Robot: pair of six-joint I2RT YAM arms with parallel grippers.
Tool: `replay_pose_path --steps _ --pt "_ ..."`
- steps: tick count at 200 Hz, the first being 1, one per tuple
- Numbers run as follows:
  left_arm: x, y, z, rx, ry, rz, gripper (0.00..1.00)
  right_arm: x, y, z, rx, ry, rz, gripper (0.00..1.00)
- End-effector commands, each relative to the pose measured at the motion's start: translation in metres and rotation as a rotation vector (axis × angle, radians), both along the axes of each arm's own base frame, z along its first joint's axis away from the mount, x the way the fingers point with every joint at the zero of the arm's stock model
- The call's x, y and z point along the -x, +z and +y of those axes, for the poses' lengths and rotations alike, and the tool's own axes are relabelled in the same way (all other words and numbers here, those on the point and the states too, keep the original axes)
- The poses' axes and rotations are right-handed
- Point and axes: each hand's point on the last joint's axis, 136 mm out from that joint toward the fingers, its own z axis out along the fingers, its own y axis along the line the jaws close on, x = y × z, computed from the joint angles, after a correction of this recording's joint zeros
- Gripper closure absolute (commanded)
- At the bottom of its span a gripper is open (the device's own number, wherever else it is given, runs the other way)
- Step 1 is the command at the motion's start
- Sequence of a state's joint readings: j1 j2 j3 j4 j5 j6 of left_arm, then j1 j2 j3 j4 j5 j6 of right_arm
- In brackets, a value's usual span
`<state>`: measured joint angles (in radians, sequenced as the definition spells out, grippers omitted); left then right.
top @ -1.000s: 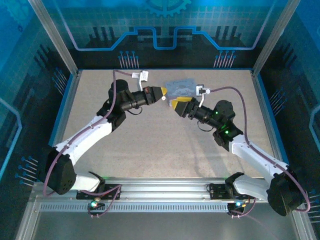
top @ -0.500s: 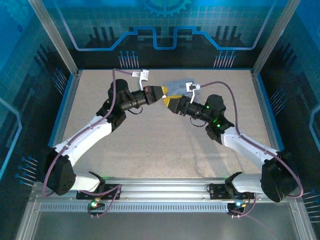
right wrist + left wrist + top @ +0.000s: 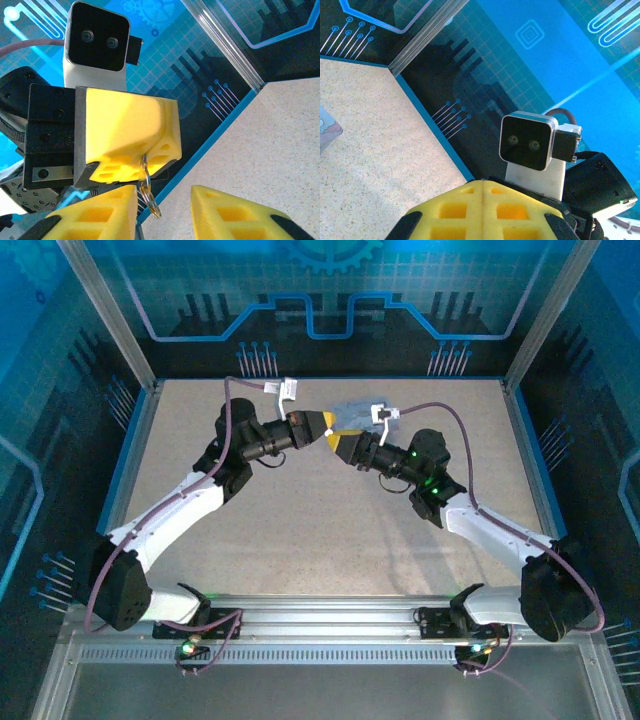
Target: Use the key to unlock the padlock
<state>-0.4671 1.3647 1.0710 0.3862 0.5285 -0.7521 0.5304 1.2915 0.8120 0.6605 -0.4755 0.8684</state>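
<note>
Over the table (image 3: 300,520) both arms reach in, elbows out, wrists tipped toward each other so the tools meet nose to nose just beside the tin box (image 3: 358,410), and that looks like a mid-air handover. The left gripper (image 3: 325,427) is clenched, pads pressed flat together, and little metal rings (image 3: 148,192) dangle from the seam. The right gripper (image 3: 164,210) sits just below with its fingers apart and nothing pinched, the rings hanging into that gap. The padlock itself? Can't pick it out, and whether lock or key sits inside the left's pads I can't tell
</note>
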Motion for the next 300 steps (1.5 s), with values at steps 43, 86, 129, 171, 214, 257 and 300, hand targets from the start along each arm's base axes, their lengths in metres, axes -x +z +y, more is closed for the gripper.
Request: replay_pose_path --steps 43,86,129,171,214,257,300 --pt "0.007 0.017 -0.002 0.022 -0.013 -0.061 1.00 0.001 0.016 0.004 -0.040 0.002 -0.032 0.71" --pt "0.006 0.015 -0.002 0.021 -0.013 -0.055 1.00 0.000 0.018 0.004 -0.042 0.002 -0.032 0.73" --pt "0.006 0.013 -0.002 0.021 -0.012 -0.050 1.00 -0.002 0.015 0.005 -0.042 0.002 -0.022 0.76" --pt "0.005 0.011 -0.003 0.020 -0.013 -0.043 1.00 -0.002 0.016 0.006 -0.043 0.003 -0.020 0.77" --pt "0.004 0.008 -0.004 0.019 -0.015 -0.038 1.00 -0.003 0.016 0.007 -0.045 0.003 -0.019 0.77" --pt "0.004 0.007 -0.004 0.020 -0.013 -0.035 1.00 -0.004 0.017 0.007 -0.047 0.001 -0.020 0.79" --pt "0.003 0.005 -0.005 0.019 -0.016 -0.029 1.00 -0.005 0.018 0.006 -0.049 -0.004 -0.019 0.81"
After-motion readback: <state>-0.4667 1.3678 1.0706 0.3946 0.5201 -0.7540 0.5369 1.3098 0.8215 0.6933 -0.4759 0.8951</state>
